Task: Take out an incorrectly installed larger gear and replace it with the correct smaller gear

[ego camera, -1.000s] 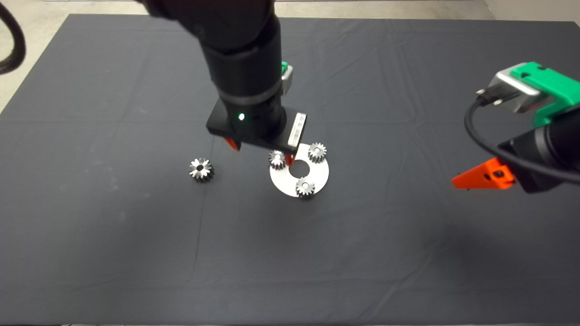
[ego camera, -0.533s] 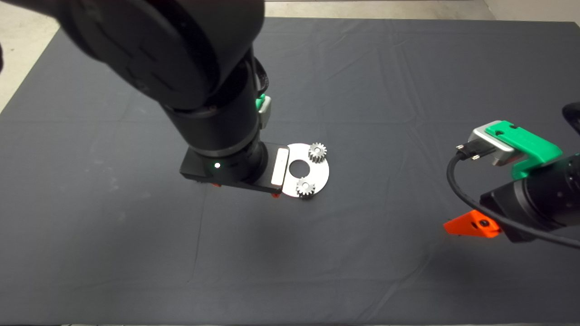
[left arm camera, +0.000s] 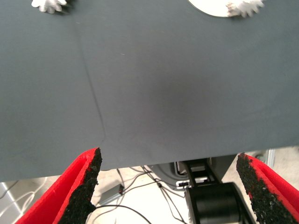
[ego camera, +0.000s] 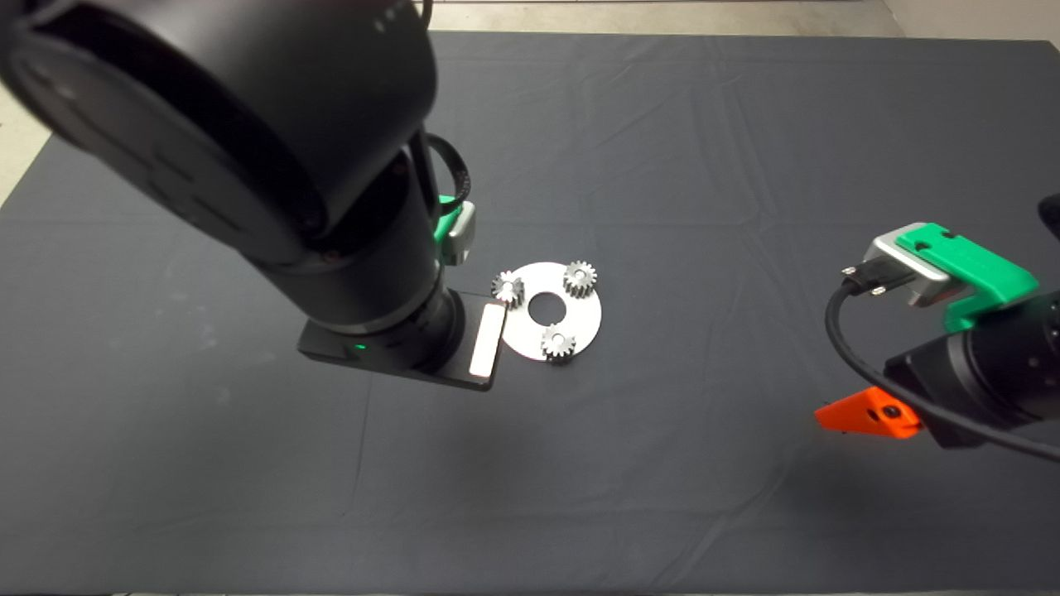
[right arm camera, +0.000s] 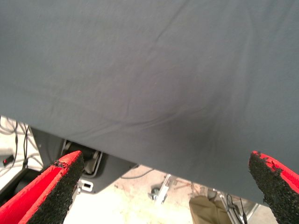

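**Spotter:** What's nearest you?

**Me:** My right pincer (right arm camera: 166, 156), released wide and empty, parked over the right side of the dark mat (ego camera: 662, 463) on the table. My left pincer (left arm camera: 168, 156) is also spread, gripping nothing, above bare mat.

**Spotter:** And the gears?

**Me:** Further out, a round silver plate with a centre hole (ego camera: 584, 319) carries the small fine-toothed silver steel gear (ego camera: 507, 289) at the edge nearest my left arm, plus two matching small gears (ego camera: 580, 279). The wide, chunky-toothed silver gear (left arm camera: 49, 4) lies on the mat, apart from the plate.
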`<action>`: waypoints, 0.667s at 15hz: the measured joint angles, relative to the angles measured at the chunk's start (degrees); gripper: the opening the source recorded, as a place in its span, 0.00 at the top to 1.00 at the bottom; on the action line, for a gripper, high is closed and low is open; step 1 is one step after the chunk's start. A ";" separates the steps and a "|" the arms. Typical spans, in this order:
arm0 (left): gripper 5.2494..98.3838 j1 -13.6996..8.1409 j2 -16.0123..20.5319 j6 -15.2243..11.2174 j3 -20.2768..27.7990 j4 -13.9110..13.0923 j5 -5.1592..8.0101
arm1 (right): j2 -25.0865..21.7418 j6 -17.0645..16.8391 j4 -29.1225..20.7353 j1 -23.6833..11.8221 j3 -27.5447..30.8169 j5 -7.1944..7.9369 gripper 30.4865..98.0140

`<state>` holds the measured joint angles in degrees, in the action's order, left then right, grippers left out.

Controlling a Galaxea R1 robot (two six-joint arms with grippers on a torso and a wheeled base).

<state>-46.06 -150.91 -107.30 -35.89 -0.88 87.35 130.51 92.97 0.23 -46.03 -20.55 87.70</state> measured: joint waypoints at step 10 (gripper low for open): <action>0.27 0.00 1.35 0.00 1.83 0.01 0.10 | -0.22 0.11 0.85 -0.33 0.09 0.00 0.07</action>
<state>-46.06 -149.57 -107.30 -34.06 -0.87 87.44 130.29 93.08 1.07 -46.36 -20.47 87.70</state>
